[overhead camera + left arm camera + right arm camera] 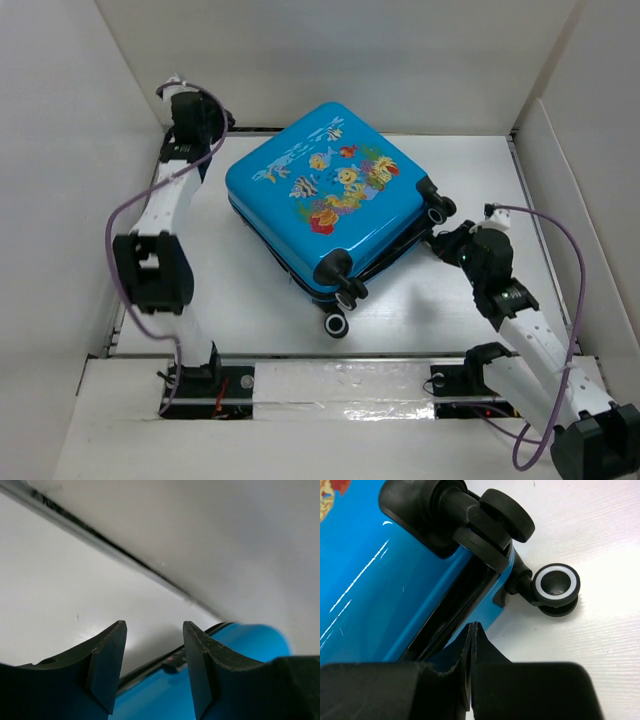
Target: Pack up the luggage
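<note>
The luggage [320, 190], a bright blue hard-shell suitcase with a fish and coral print, lies flat on the white table, printed side up, wheels toward the near right. My left gripper [212, 140] is open at its far left corner; the left wrist view shows the jaws [154, 630] apart over the blue shell [240, 645] and its dark zipper seam. My right gripper [442, 243] is shut at the wheel end; in the right wrist view its tips [474, 626] sit against the black zipper seam [455, 607] of the shell [380, 580]. Nothing shows between them.
White walls enclose the table on the left, back and right [560, 140]. The suitcase's black-and-white wheels [336, 325] stick out at its near corner, with another [557, 585] just past my right fingertips. A taped strip [330, 385] runs along the near edge.
</note>
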Motion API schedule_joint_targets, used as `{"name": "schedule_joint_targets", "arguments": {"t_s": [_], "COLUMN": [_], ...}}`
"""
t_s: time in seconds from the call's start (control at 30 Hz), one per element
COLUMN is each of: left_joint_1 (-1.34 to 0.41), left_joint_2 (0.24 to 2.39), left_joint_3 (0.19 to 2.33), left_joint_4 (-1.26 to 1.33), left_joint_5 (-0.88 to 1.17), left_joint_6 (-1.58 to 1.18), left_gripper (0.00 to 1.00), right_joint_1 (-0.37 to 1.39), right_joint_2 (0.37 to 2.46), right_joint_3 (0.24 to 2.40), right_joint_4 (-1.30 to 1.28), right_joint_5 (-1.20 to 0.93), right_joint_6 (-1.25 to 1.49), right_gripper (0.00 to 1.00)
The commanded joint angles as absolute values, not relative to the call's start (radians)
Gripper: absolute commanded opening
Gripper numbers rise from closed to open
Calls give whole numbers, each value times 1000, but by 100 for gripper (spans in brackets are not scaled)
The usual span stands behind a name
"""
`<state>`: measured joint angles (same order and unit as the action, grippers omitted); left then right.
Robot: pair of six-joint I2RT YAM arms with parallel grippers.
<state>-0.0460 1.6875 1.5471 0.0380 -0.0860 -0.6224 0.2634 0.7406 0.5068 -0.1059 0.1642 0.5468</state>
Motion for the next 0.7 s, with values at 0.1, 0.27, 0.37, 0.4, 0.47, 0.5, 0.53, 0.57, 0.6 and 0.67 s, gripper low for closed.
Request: {"name": "schedule_joint_targets", "arguments": {"t_s": [0.1,0.27,0.37,0.4,0.47,0.5,0.53,0.57,0.6,0.67], "left_joint_1": [-23,-14,-14,-23,-44,-54,-72,-83,-93,-124], "left_joint_2": [1974,2017,2017,1997,1962,1919,1896,1873,1814,1740], "left_joint_3": [1767,1718,1654,1620,1500,1452,1409,1311,1254,1077], "left_joint_4": [-152,-86,-46,-5,123,162,199,234,308,379], "left_joint_5": [218,270,333,345,359,362,362,359,344,277], "left_joint_6": [-517,-540,-555,-566,-609,-627,-644,-675,-690,-722], "left_gripper": [48,48,48,48,48,48,48,48,48,48], "right_joint_1": [272,281,290,290,290,290,290,290,290,299], "right_joint_2": [886,1018,1107,1130,1195,1213,1232,1248,1284,1327], "right_joint_3": [521,546,583,600,644,655,672,707,727,764], "right_joint_4": [-25,96,138,137,164,181,193,204,209,247], "right_joint_5": [115,49,43,49,69,72,65,58,51,35], "right_joint_6": [546,534,534,532,522,519,517,511,505,488], "right_gripper": [3,7,10,10,10,10,10,10,10,10]}}
